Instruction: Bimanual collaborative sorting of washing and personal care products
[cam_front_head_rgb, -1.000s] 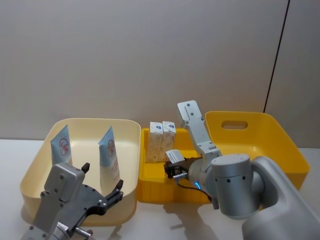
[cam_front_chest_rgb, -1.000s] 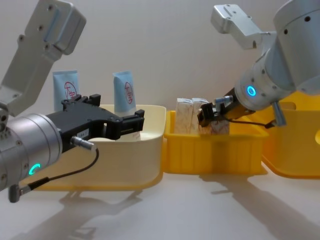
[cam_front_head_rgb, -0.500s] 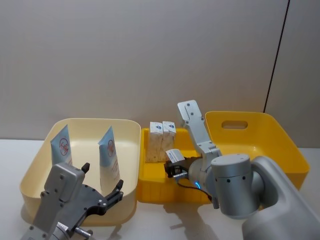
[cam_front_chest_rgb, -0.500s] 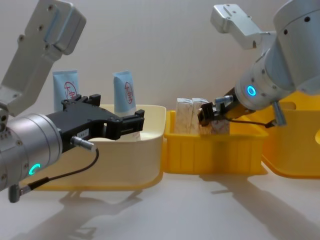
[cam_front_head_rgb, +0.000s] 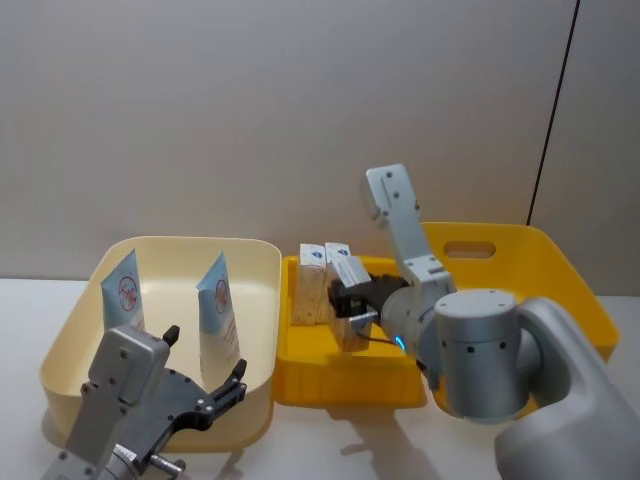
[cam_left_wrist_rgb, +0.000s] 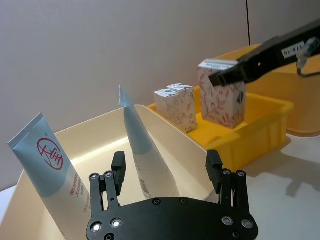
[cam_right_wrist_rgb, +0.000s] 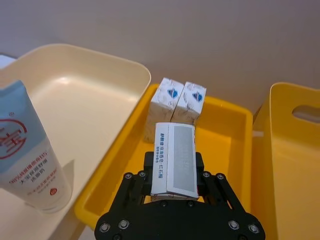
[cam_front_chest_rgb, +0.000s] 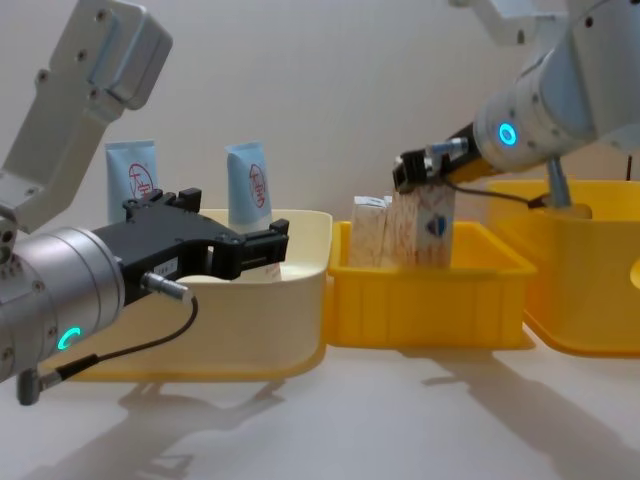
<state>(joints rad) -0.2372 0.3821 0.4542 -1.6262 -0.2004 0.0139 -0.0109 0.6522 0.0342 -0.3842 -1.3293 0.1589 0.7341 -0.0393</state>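
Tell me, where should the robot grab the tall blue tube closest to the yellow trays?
Probably the flat upper half of the tube, pinching its two broad faces. It stands flat-end up, leaning, inside the cream tray, so the walls block its sides; coming down from above with the open left end effector looks easiest.

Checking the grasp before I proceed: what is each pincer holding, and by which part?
Right pincer: shut on a small carton, gripped by its top end, with its lower end inside the small yellow tray. Left pincer: open, holding nothing.
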